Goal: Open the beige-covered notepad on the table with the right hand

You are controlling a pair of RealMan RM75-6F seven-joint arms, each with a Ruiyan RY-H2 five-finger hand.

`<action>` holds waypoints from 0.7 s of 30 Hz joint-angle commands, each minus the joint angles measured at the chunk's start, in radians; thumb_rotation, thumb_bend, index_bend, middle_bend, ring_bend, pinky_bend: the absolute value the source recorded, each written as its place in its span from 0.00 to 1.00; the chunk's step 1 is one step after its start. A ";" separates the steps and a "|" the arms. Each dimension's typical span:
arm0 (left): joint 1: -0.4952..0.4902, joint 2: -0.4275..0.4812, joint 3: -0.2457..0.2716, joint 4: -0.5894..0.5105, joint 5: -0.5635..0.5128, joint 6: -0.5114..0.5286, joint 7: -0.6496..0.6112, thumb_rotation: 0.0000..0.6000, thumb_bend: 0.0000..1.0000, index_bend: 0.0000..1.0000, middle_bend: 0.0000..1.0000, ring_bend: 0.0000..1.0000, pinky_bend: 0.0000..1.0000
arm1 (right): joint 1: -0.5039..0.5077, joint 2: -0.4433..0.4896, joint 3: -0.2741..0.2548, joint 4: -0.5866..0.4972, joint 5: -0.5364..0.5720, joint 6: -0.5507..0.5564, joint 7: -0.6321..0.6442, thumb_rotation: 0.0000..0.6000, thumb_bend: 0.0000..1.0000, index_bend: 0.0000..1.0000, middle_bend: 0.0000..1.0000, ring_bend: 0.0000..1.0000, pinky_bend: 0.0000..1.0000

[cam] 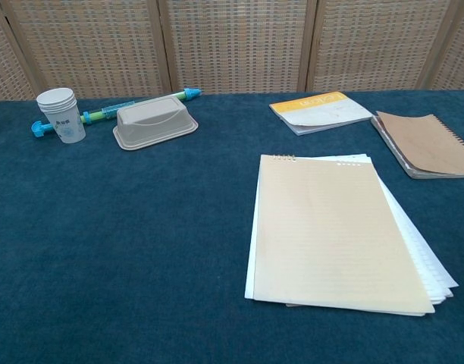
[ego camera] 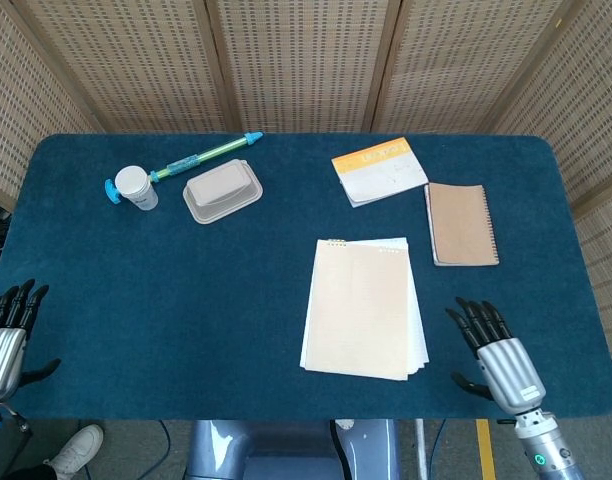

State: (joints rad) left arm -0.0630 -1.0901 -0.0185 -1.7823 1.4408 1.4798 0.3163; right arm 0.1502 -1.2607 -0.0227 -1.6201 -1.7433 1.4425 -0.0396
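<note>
The beige-covered notepad (ego camera: 361,307) lies shut, flat on the blue table, right of centre; white sheets stick out along its right side. The chest view shows the notepad (cam: 334,231) with its binding at the far edge. My right hand (ego camera: 496,357) hovers at the near right of the table, fingers spread and empty, a short way right of the notepad's lower corner. At the near left edge my left hand (ego camera: 6,335) is also spread and holds nothing. Neither hand shows in the chest view.
A brown spiral notebook (ego camera: 461,223) and an orange-and-white booklet (ego camera: 379,170) lie behind the notepad to the right. At the far left stand a white cup (ego camera: 136,187), a beige lidded tray (ego camera: 222,190) and a blue-green toy water squirter.
</note>
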 commanded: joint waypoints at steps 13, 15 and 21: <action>-0.001 0.010 0.002 -0.001 0.001 -0.008 -0.017 1.00 0.09 0.00 0.00 0.00 0.08 | 0.060 -0.212 -0.006 -0.030 0.042 -0.150 -0.141 1.00 0.44 0.06 0.00 0.00 0.00; -0.002 0.008 0.004 -0.002 0.003 -0.010 -0.012 1.00 0.09 0.00 0.00 0.00 0.08 | 0.067 -0.233 -0.002 -0.027 0.053 -0.163 -0.143 1.00 0.45 0.06 0.00 0.00 0.00; -0.003 0.007 0.005 -0.003 0.002 -0.012 -0.007 1.00 0.09 0.00 0.00 0.00 0.08 | 0.082 -0.281 0.002 -0.013 0.090 -0.200 -0.157 1.00 0.45 0.06 0.00 0.00 0.00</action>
State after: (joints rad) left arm -0.0662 -1.0835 -0.0135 -1.7850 1.4432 1.4674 0.3091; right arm 0.2282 -1.5335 -0.0213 -1.6368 -1.6607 1.2497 -0.1925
